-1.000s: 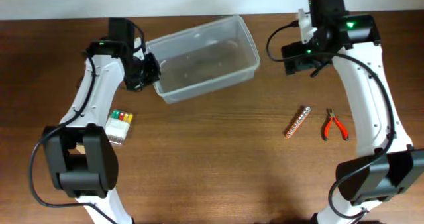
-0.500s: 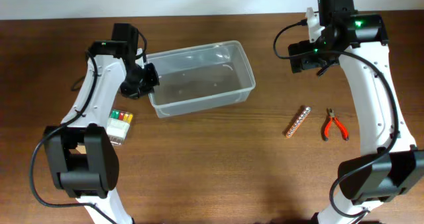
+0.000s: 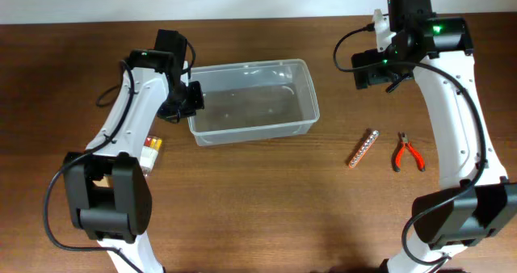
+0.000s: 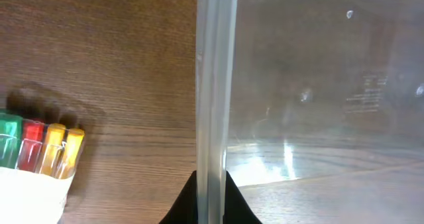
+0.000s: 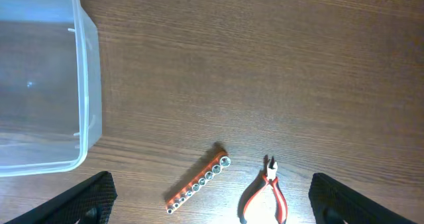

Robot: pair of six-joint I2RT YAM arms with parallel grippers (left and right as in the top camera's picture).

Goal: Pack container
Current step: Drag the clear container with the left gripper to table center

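Observation:
The container (image 3: pixel 275 126) is a clear plastic tub, empty, at the table's upper middle. My left gripper (image 3: pixel 187 102) is shut on its left rim; in the left wrist view the rim (image 4: pixel 213 85) runs straight down between my two black fingertips (image 4: pixel 185 207). The tub's corner also shows in the right wrist view (image 5: pixel 86 85). My right gripper (image 3: pixel 373 69) is open and empty, held high over the table right of the tub. Below it lie an orange socket rail (image 5: pixel 199 182) and red-handled pliers (image 5: pixel 266 192).
A white pack of coloured markers (image 3: pixel 150 149) lies by the left arm, and shows in the left wrist view (image 4: pixel 36 158). The socket rail (image 3: pixel 363 148) and pliers (image 3: pixel 408 153) lie on the right side of the table.
My left gripper has dragged the container right and toward the front, and turned it nearly square to the table edge. The right arm has barely moved.

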